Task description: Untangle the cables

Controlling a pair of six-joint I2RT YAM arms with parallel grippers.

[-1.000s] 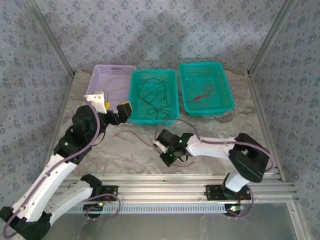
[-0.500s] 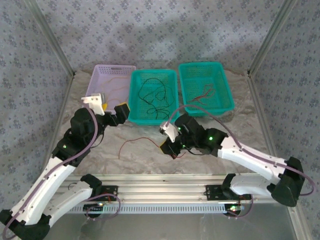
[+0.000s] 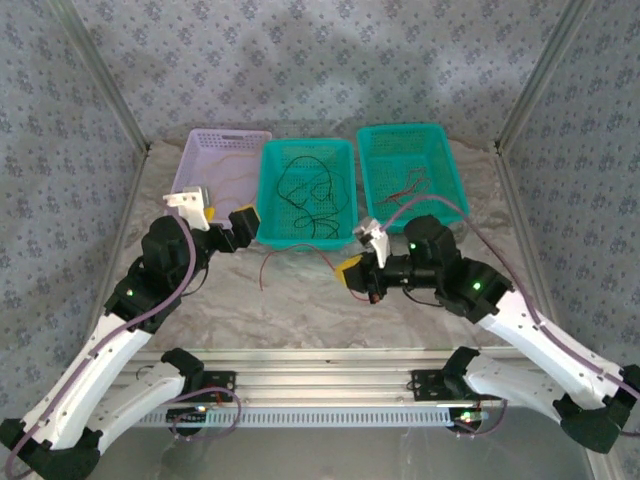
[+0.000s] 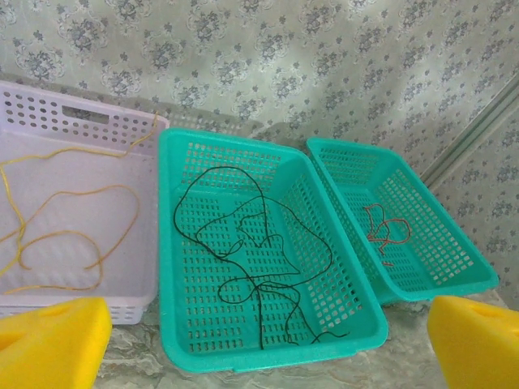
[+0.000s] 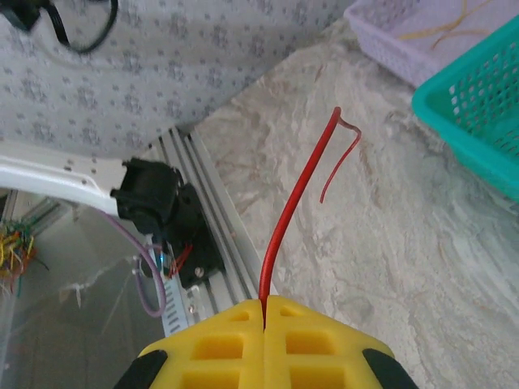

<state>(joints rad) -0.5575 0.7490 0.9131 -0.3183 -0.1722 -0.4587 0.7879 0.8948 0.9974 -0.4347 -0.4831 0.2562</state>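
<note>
My right gripper (image 3: 354, 272) (image 5: 263, 305) is shut on one end of a thin red cable (image 5: 293, 203) (image 3: 290, 251). The cable arcs left from the jaws, and its free end hangs down over the marble table in front of the middle basket. My left gripper (image 3: 224, 216) (image 4: 268, 336) hangs open at the near left corner of that basket, with nothing between its yellow fingers (image 4: 50, 344). A black cable (image 4: 251, 243) (image 3: 305, 195) lies looped in the middle teal basket (image 3: 270, 190). A yellow-orange cable (image 4: 69, 235) lies in the lilac basket (image 3: 200, 150). A red cable (image 4: 386, 230) (image 3: 410, 185) lies in the right teal basket (image 3: 450, 170).
The three baskets stand side by side along the back of the table. Patterned walls close in the sides and back. The aluminium rail (image 3: 330, 380) with both arm bases runs along the near edge.
My right arm has moved up from the table, carrying the red cable, which has risen from lying flat into an arc. The left arm has stayed still and open.
</note>
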